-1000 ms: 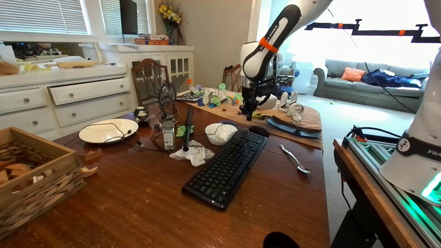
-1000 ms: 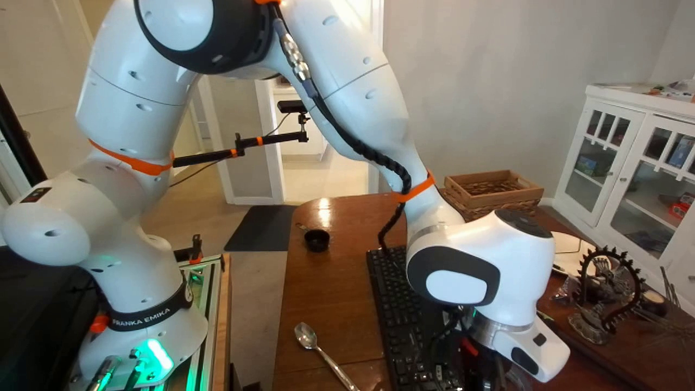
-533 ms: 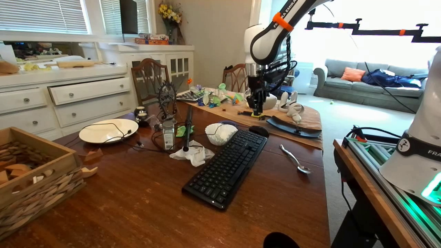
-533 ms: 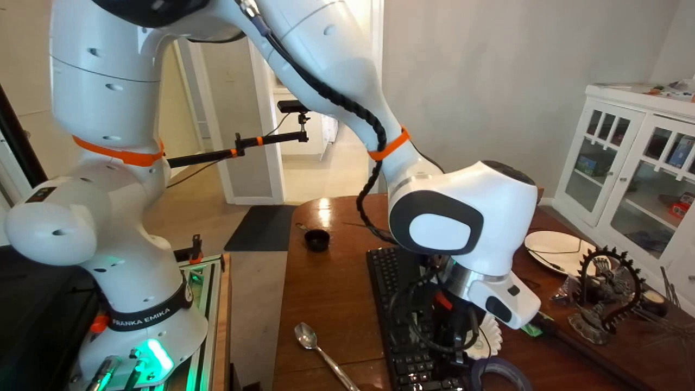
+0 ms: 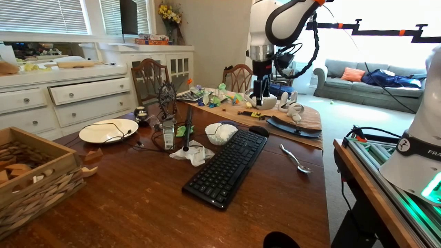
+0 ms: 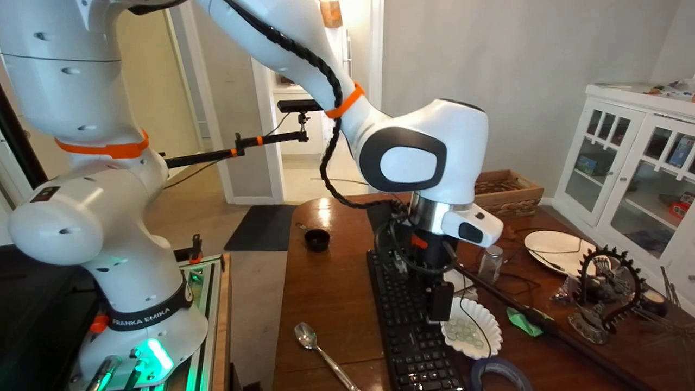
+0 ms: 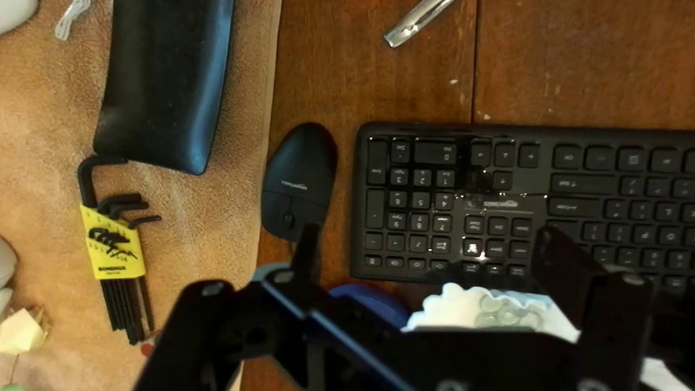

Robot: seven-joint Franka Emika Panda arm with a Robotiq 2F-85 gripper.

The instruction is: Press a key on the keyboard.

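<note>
firstly, a brown wooden table [image 5: 137, 206], surface marked in spots. in an exterior view the black keyboard [image 5: 225, 168] lies on it, running near to far. a white plate [image 5: 108, 131] sits well left of it. the gripper [image 7: 429, 236] is raised apart from the keyboard, near its far end, fingers [image 7: 567, 277] spread wide. a fluted white bowl [image 5: 220, 135] stands just left of the keyboard's far half; a spoon [image 5: 293, 157] lies right; a black mouse [image 5: 259, 131] rests just past the far end.
</note>
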